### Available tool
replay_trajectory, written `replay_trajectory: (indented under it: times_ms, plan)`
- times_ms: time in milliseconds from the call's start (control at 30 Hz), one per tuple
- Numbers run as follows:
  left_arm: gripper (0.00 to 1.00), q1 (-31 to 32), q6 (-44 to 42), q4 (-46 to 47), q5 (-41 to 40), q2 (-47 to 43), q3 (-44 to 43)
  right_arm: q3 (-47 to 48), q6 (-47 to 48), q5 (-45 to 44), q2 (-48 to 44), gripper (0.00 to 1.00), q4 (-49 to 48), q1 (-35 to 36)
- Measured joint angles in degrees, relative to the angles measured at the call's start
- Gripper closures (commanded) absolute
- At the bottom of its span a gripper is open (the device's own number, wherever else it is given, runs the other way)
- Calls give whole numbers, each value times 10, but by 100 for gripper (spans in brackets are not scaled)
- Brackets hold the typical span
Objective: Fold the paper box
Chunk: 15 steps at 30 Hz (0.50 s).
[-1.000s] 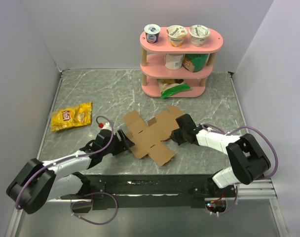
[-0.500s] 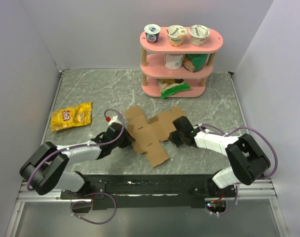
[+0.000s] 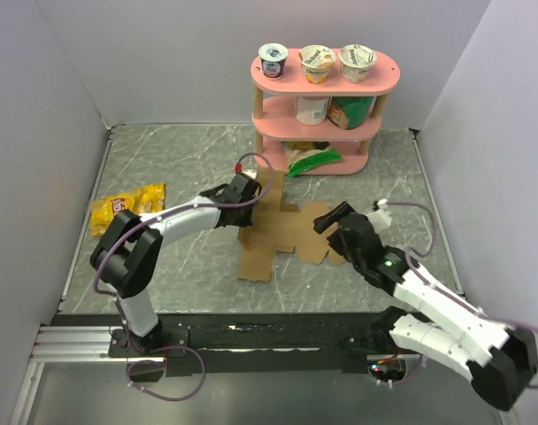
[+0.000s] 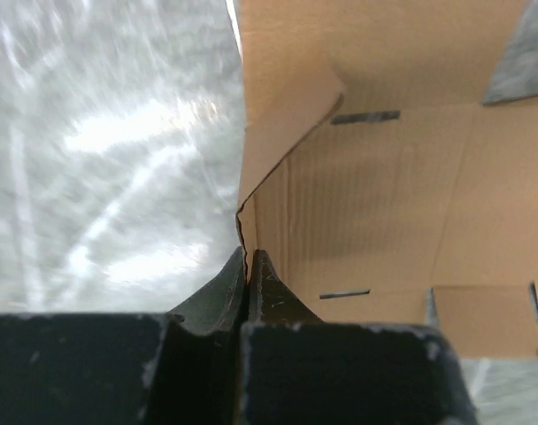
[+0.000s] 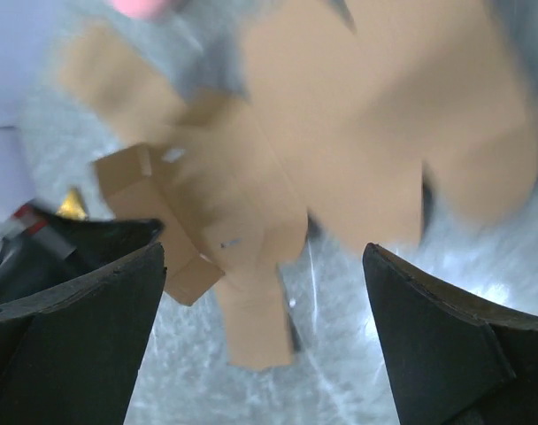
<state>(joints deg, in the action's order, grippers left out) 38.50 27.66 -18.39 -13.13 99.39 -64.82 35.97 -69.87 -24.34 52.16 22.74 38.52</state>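
Note:
The paper box (image 3: 287, 235) is a flat brown die-cut cardboard sheet lying mid-table, its far-left part raised. My left gripper (image 3: 242, 191) reaches in from the left and is shut on that raised edge. In the left wrist view the black jaws (image 4: 248, 258) meet with the cardboard (image 4: 366, 177) edge pinched between them. My right gripper (image 3: 329, 220) hovers just right of the sheet, open and holding nothing. The right wrist view, blurred, shows its fingers (image 5: 262, 257) spread wide above the cardboard (image 5: 278, 177) without touching it.
A pink three-tier shelf (image 3: 315, 111) with yogurt cups and packets stands at the back, a green bag (image 3: 311, 159) poking out at its bottom. A yellow snack bag (image 3: 126, 209) lies at the left. White walls close in on both sides.
My left gripper moved toward the back and shut on the sheet's left edge. My right gripper opened, let go of the sheet and drew back to the right.

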Motion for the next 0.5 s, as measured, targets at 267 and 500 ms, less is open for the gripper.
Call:
replay_trajectory:
  times_ms: [267,500]
  plan:
    - [99,0,-207,-146,-42,79,-162,0,218,42,-64,0,-35,-122]
    - [99,5,-372,-162,-90,92,-162,-14,323,222,52,2,-113,-205]
